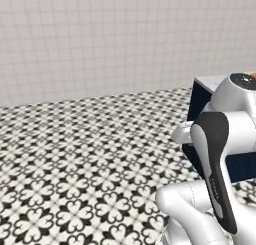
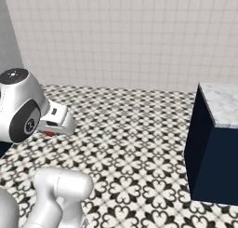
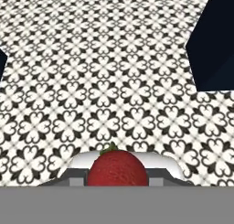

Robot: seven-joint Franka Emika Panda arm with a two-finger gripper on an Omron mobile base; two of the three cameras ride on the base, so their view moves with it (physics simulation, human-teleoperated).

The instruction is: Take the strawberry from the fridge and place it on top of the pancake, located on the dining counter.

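Red fills the bottom middle of my hand view: the strawberry (image 3: 117,168), green tuft up, sits right at the fingers, and from how it is carried above the floor I judge the gripper (image 3: 117,179) is pinching it, though the finger tips themselves are mostly hidden behind the fruit. In the right base view I catch a small red spot (image 2: 49,133) under the hand, low at the left, so the berry is well off the ground and travelling with me. Below and ahead lies the black-and-white patterned floor (image 2: 135,129), with the tiled wall (image 1: 100,39) behind. The desk (image 2: 223,101), marbled top on a navy base, stands at the right of the right base view, well apart from the hand; its dark corner also shows at the upper right of the hand view. In the left base view I see the arm (image 1: 215,164) close up, with a bit of the navy base and white top beyond it. I cannot make out the pancake anywhere; a sliver of orange at the far right edge of the left base view is too small to name. So the pickup looks done to me. What is left: bring the base up to the desk, find the pancake, lower the berry onto the stack and let go.
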